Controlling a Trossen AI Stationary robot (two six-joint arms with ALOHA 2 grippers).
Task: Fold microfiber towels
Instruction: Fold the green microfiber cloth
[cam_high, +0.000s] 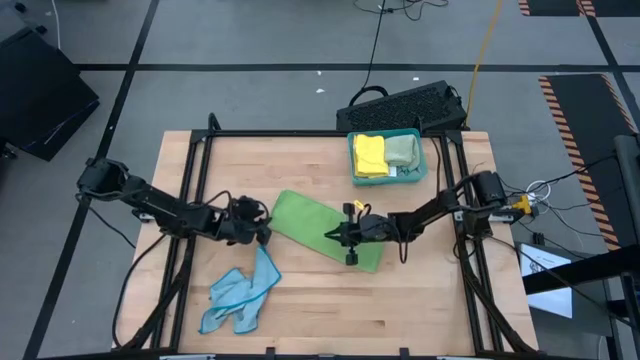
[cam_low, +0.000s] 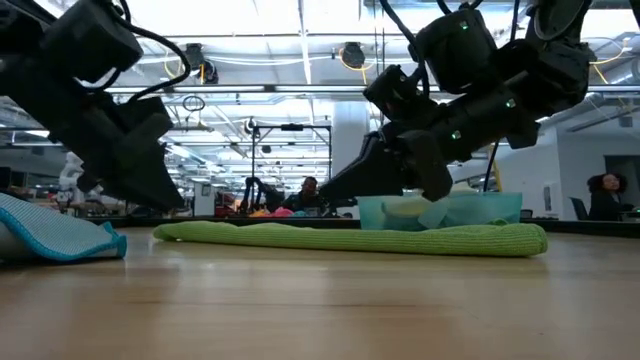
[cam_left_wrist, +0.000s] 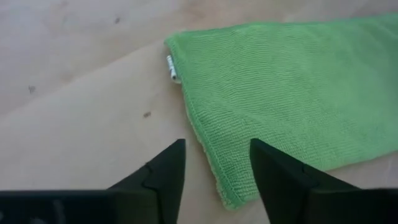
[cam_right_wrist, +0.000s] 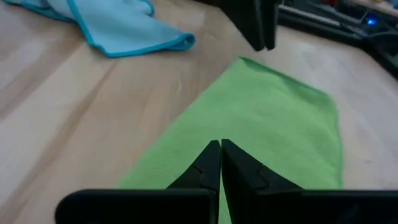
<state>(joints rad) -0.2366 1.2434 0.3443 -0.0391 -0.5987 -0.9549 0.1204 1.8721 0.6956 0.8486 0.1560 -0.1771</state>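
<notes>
A bright green towel (cam_high: 320, 228) lies on the table's middle, folded into a long flat strip (cam_low: 350, 237). My left gripper (cam_high: 266, 224) is open just over the strip's left end, its fingers (cam_left_wrist: 168, 174) standing on either side of the end's edge (cam_left_wrist: 208, 155) without touching it. My right gripper (cam_high: 332, 236) is shut and hovers a little above the strip's right half (cam_right_wrist: 261, 124), its tip (cam_low: 330, 195) clear of the cloth. A light blue towel (cam_high: 240, 295) lies crumpled at the near left.
A teal tray (cam_high: 388, 180) at the far right holds a folded yellow towel (cam_high: 370, 155) and a pale green one (cam_high: 402, 152). A black case (cam_high: 405, 105) lies beyond the table's far edge. Bare wood shows near the front right.
</notes>
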